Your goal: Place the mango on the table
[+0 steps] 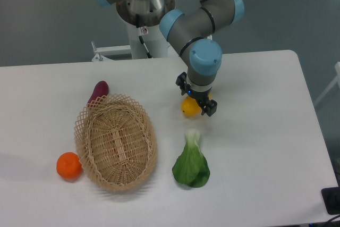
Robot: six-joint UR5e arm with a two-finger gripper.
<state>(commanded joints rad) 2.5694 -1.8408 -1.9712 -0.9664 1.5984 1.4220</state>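
Gripper (pixel 195 100) sits low over the table (pixel 265 131), right of centre, pointing down from the grey-and-blue arm (pixel 204 25). Mango (pixel 190 107) is directly under it, yellow, mostly hidden by the black fingers (pixel 208 108). The fingers flank the fruit on both sides, but I cannot tell from this angle whether they pinch it or stand slightly off it. Also cannot tell if the mango rests on the tabletop or hangs just above; it looks at or very near surface level.

Basket (pixel 116 142), oval wicker, lies left of the mango, well apart from it, nothing visible inside. Eggplant (pixel 99 92) is outside the basket at its upper-left rim, touching or just beside the weave. Orange (pixel 69 165) sits on the table at the basket's lower-left edge, just beside it. Leafy green (pixel 191 164), bok choy by the look, lies below the mango with its pale stem end pointing up toward the gripper, near but not touching.

Arm base (pixel 144 9) stands beyond the table's far edge, above the basket.
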